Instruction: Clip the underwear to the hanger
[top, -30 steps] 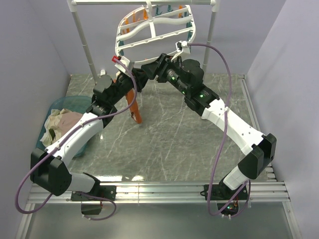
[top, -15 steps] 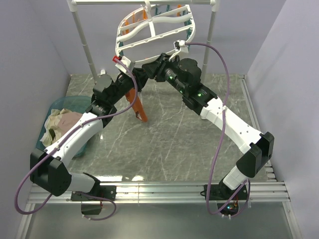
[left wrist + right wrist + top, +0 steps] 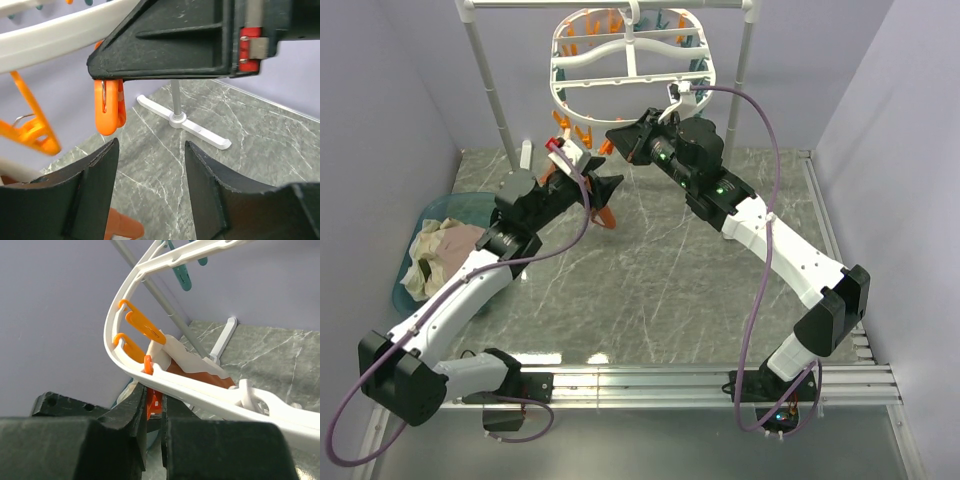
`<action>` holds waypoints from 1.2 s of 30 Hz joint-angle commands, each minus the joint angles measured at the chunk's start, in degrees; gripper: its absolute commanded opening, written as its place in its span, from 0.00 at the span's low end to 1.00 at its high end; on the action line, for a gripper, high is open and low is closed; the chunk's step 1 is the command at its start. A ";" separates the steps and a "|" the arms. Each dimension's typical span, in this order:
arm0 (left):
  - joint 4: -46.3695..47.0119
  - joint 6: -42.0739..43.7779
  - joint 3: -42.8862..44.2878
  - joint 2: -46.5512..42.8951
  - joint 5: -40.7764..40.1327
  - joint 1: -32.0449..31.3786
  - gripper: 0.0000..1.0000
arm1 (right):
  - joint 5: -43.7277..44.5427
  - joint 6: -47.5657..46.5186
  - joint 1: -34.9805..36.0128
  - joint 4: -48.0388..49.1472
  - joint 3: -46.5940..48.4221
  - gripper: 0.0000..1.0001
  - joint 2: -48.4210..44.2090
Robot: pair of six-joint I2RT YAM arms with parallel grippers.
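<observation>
The white oval hanger (image 3: 620, 66) hangs from the rack's top bar, with orange and teal clothespins on it. My right gripper (image 3: 616, 132) sits under its near rim (image 3: 200, 390), shut on an orange clothespin (image 3: 156, 401). The rust-orange underwear (image 3: 200, 374) with its beige waistband rises to the rim right behind that pin. In the top view only a strip of the underwear (image 3: 603, 216) shows under my left gripper (image 3: 608, 186). That gripper (image 3: 151, 145) is open and holds nothing. A fold of orange fabric (image 3: 122, 227) lies by its left finger.
A teal basket (image 3: 455, 203) of pale clothes stands at the left. The white pole rack (image 3: 485, 80) has uprights on both sides of the hanger, and its foot (image 3: 182, 121) lies on the marble table. Purple walls close in the back and sides.
The left gripper opened, let go of the underwear and drew back down and left. The right gripper closed on the clothespin. The hanger swung from tilted back to hanging more level.
</observation>
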 commanded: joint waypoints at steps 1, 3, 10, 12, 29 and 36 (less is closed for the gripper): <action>-0.15 1.16 -0.65 -2.79 0.18 0.15 0.61 | 0.91 0.67 -0.24 1.77 1.52 0.00 -0.21; 0.02 -0.16 -0.57 -3.06 -0.09 0.76 0.61 | 0.73 0.58 -0.32 1.86 1.61 0.00 -0.21; -0.59 -8.06 3.12 -0.77 2.80 4.45 0.59 | 0.73 0.32 -0.24 2.13 1.61 0.00 -0.30; -1.03 -8.25 3.38 -0.24 4.39 5.51 0.59 | 0.99 0.15 -0.24 2.13 1.61 0.00 -0.30; -28.52 39.56 -0.76 1.85 3.36 -8.10 0.63 | 2.92 -1.26 -0.24 1.86 1.78 0.00 0.32; -31.88 43.78 6.72 12.49 -13.96 -12.86 0.65 | 3.28 -1.79 -0.24 1.16 2.13 0.00 0.41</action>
